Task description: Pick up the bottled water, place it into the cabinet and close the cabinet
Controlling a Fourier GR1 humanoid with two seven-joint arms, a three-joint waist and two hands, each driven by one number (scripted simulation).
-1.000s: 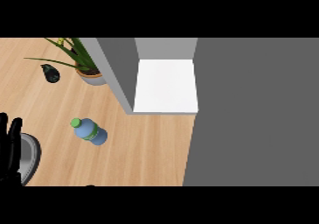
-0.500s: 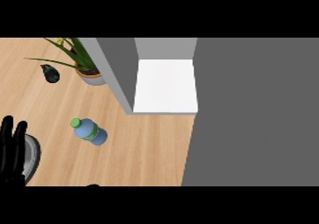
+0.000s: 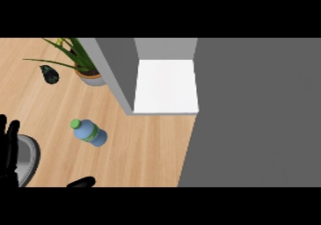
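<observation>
The bottled water point(image 3: 90, 132), blue with a green cap, stands upright on the wooden counter point(image 3: 150, 149), cap toward the upper left. The cabinet stands open behind it, showing a white shelf point(image 3: 166, 86); its grey door point(image 3: 114, 70) swings out toward the counter. My left hand point(image 3: 4, 145) rests at the left edge, fingers straight and pointing up, well left of the bottle and holding nothing. A black tip of my left thumb point(image 3: 82, 182) pokes in at the lower edge below the bottle, apart from it; the rest of that thumb is out of view.
A grey round plate point(image 3: 29, 158) lies at the left edge, partly under my left hand. A potted plant point(image 3: 90, 76) stands beside the cabinet's left side wall, with a small dark object point(image 3: 49, 74) to its left. A grey surface point(image 3: 260, 114) fills the right side.
My left hand has sunk a little toward the lower left. The black tip of the left thumb has come further up into view. The bottle has not moved.
</observation>
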